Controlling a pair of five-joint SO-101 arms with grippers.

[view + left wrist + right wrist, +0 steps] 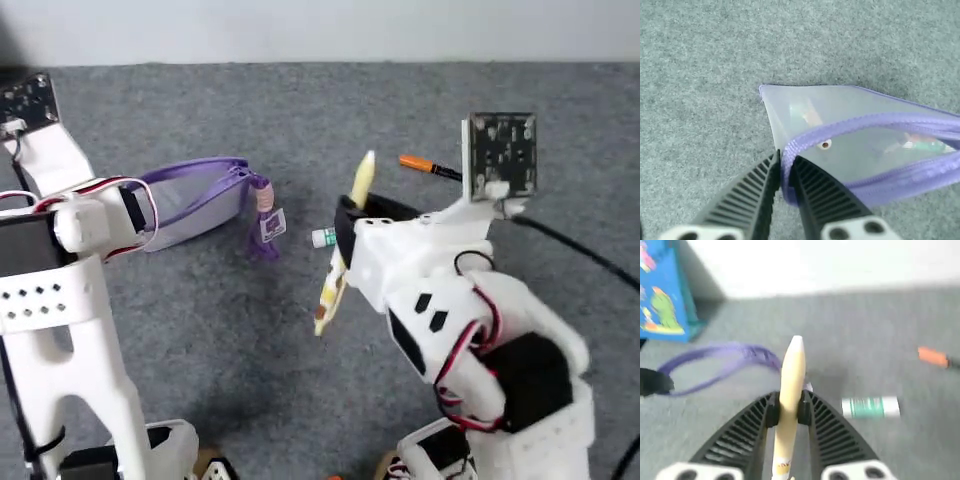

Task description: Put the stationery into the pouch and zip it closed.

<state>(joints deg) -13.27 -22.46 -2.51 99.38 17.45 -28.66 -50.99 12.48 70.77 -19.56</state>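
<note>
A clear pouch (195, 205) with a purple zipper lies on the grey carpet, its mouth held up and open. My left gripper (785, 172) is shut on the pouch's (840, 135) zipper edge at its closed end. A cream-yellow pen (345, 240) is held tilted above the carpet, right of the pouch, with my right gripper (788, 407) shut on the pen (790, 385). The open pouch mouth (715, 367) lies left of the pen. A green-and-white stick (870, 407) lies on the carpet beside the pen. An orange pen (428, 166) lies further back.
A purple zipper pull with a small tag (267, 222) hangs at the pouch's right end. A blue printed box (662, 290) stands by the wall. Bare grey carpet (230, 330) spreads in front of the pouch, between the two arm bases.
</note>
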